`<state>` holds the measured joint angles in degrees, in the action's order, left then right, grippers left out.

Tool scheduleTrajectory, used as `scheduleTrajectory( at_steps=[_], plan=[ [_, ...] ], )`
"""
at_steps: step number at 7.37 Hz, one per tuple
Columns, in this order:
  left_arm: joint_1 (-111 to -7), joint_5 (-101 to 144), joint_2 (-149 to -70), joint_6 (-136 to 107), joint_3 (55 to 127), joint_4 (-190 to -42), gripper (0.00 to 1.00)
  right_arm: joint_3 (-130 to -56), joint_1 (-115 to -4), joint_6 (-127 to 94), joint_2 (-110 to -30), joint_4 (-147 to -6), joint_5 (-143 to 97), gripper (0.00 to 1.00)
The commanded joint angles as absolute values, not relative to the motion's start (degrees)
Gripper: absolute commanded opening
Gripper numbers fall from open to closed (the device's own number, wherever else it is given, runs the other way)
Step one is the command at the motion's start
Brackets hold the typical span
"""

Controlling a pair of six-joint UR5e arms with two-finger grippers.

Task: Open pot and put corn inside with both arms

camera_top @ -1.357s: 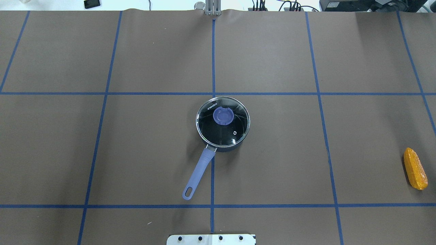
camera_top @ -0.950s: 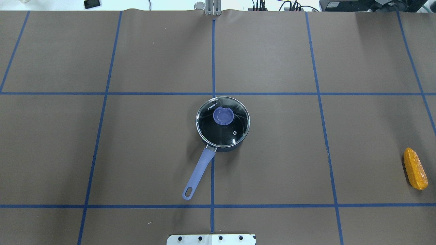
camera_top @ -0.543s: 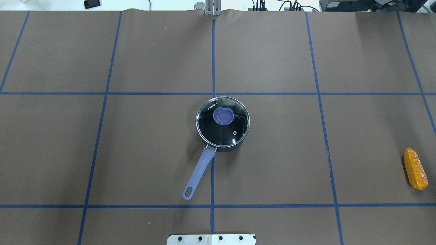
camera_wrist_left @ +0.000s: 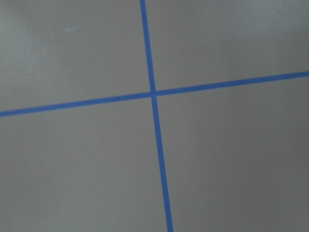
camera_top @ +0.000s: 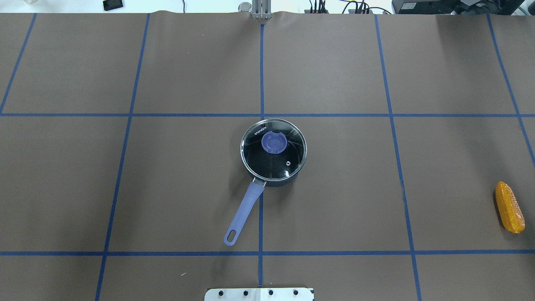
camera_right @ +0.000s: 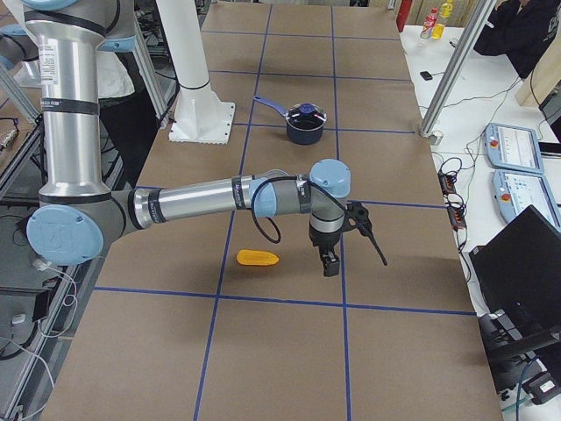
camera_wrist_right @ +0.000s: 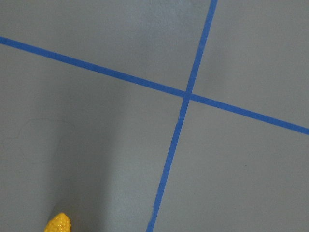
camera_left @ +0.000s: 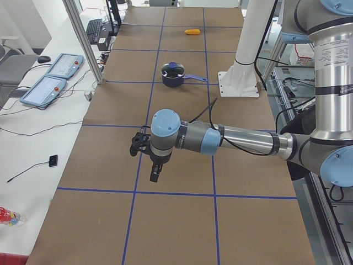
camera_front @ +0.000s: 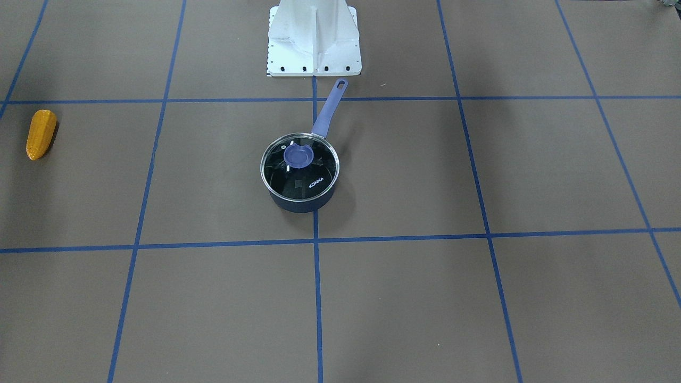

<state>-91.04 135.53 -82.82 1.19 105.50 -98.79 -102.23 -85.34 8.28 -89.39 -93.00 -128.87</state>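
The navy pot stands at the table's middle with its glass lid on; its lavender handle points toward the robot's base. It also shows in the front view. The corn lies flat far to the right, but far left in the front view and at the right wrist view's bottom edge. My right gripper hangs a little beside the corn. My left gripper hangs over bare table, far from the pot. I cannot tell whether either is open or shut.
Blue tape lines cross the brown table cover. The white mounting base stands just behind the pot's handle. Control tablets and cables lie on the white bench past the table's far edge.
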Motion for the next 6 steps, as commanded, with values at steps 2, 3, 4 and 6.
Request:
scheduleTrajectory(
  at_steps=[2, 3, 4, 6],
  plan=[
    [-91.05, 138.49, -84.11, 1.32, 105.64, -107.13, 0.99, -102.57, -85.52, 7.73, -85.87, -92.99, -128.76, 1.00],
    [-91.05, 142.60, -85.16, 1.23, 103.99, -107.57, 0.99, -102.57, -85.52, 7.39, -85.52, -92.99, -128.85, 1.00],
    [-91.05, 142.73, -85.95, 1.06, 105.72, -110.01, 0.99, -102.66, -85.52, 7.30, -85.52, -91.77, -128.93, 1.00],
    [-86.08, 141.95, -90.23, -6.52, 104.94, -111.80, 0.99, -102.22, -85.17, 1.53, -85.96, -87.03, -128.50, 1.00]
  ],
)
